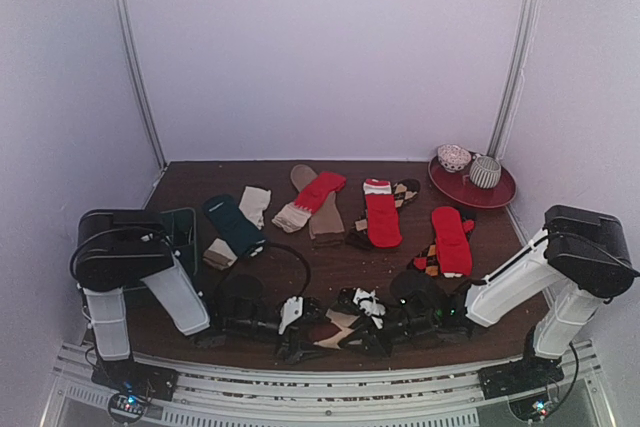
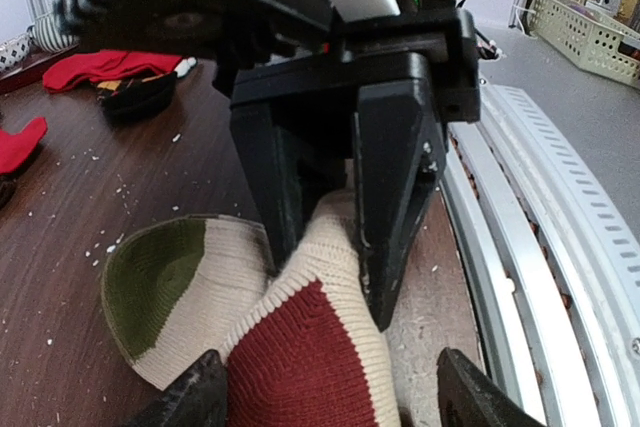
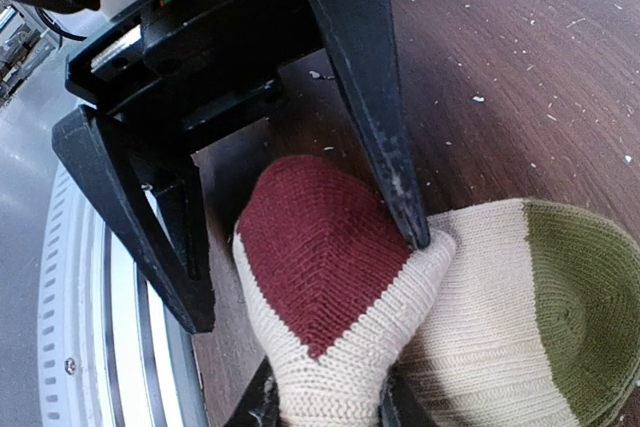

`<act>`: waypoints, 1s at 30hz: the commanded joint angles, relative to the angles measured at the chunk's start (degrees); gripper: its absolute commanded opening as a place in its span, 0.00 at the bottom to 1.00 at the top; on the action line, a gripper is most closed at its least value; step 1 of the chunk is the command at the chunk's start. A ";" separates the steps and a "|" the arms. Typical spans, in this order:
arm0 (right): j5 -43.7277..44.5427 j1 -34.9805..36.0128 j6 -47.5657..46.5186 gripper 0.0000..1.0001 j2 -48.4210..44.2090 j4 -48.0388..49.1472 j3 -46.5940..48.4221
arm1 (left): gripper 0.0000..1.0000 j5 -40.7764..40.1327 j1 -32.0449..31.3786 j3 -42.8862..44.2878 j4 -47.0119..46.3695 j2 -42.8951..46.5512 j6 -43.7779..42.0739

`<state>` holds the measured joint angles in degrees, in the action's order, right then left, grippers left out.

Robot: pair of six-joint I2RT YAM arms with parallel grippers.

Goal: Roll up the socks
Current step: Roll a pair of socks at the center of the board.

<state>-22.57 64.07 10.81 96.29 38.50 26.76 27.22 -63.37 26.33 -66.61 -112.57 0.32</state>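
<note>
A cream sock with dark red and olive patches (image 1: 335, 332) lies at the near table edge between both arms. My right gripper (image 3: 328, 409) is shut on its cream end, seen head-on as the right gripper (image 2: 330, 257) in the left wrist view. The sock's red patch (image 2: 290, 347) runs between the wide-apart fingers of my left gripper (image 2: 330, 399). From the right wrist, the left gripper (image 3: 310, 277) straddles the red part (image 3: 320, 237), one finger touching its edge and the other standing apart. Loose socks lie further back: red (image 1: 382, 215), another red (image 1: 452, 240), teal (image 1: 235, 225).
A dark red plate (image 1: 505, 192) at the back right holds two rolled sock balls (image 1: 485, 171). A dark tray (image 1: 182, 232) sits by the left arm. The metal rail (image 2: 540, 277) borders the near table edge. White crumbs dot the brown tabletop.
</note>
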 commanded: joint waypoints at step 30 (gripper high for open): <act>25.48 2.54 -11.19 0.48 -14.25 -19.23 1.80 | 0.00 -0.53 -0.26 6.78 40.37 -3.64 17.36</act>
<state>-11.35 64.51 7.49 88.25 22.46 29.95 26.20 -63.11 35.29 -48.31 -112.33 12.25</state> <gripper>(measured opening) 0.440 0.118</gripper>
